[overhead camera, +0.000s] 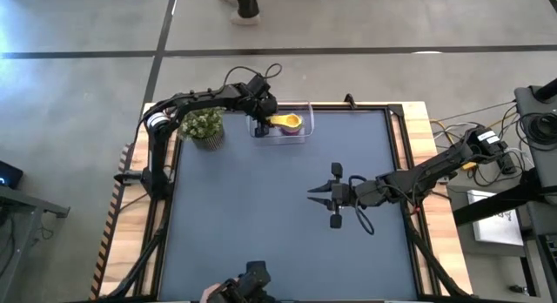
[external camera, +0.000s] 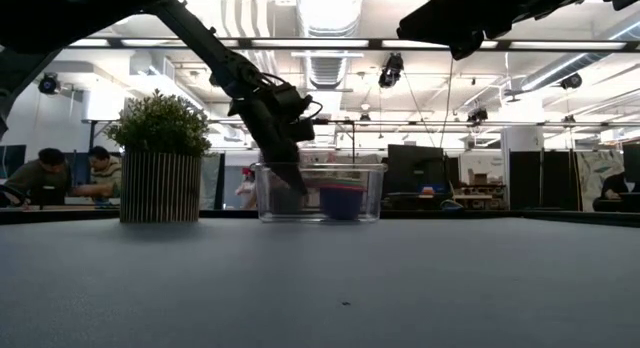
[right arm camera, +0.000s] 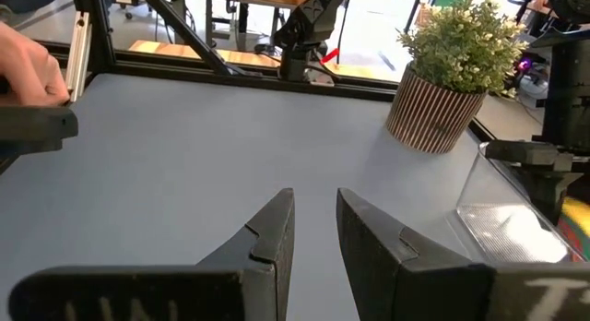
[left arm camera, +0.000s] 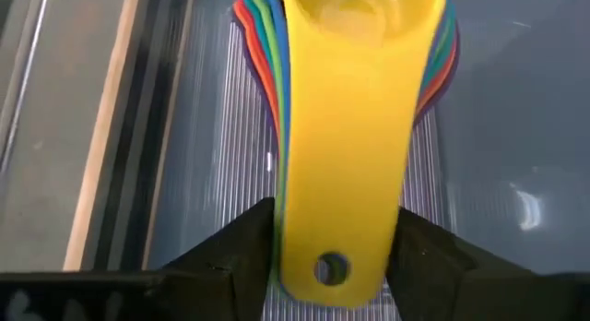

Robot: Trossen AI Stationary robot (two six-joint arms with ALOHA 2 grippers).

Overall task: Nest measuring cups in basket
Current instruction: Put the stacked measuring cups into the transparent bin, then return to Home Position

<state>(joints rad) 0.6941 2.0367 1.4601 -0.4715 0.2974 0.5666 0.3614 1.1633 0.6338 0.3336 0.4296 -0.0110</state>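
The clear basket [overhead camera: 300, 133] stands at the table's far edge, and in the low view [external camera: 370, 183] the cups show through its wall. Inside it sits a nested stack of measuring cups with the yellow cup [overhead camera: 290, 122] on top. The left wrist view shows red, green, blue, orange, teal and purple rims [left arm camera: 263, 44] fanned out under the yellow cup [left arm camera: 355, 26]. My left gripper [left arm camera: 336, 266] reaches down into the basket's left end [overhead camera: 261, 120], opening around the yellow cup's handle. My right gripper [overhead camera: 315, 194] hovers right of the table's middle, pointing left, holding nothing, its fingers [right arm camera: 315, 210] open by a narrow gap. My left gripper is letting go of the yellow cup's flat handle [left arm camera: 336, 210] near its free end with the hang hole, one finger [left arm camera: 244, 252] by each long edge. The fingers come slanting down from the table's left, along the handle. The cup's bowl rests in the stack inside the basket.
A potted green plant [overhead camera: 202, 126] stands just left of the basket, close under my left arm. A person's hand [right arm camera: 28, 67] is at the table's near edge, next to a dark device [overhead camera: 252, 281]. Bare blue tabletop [overhead camera: 261, 216] lies between the basket and the near edge.
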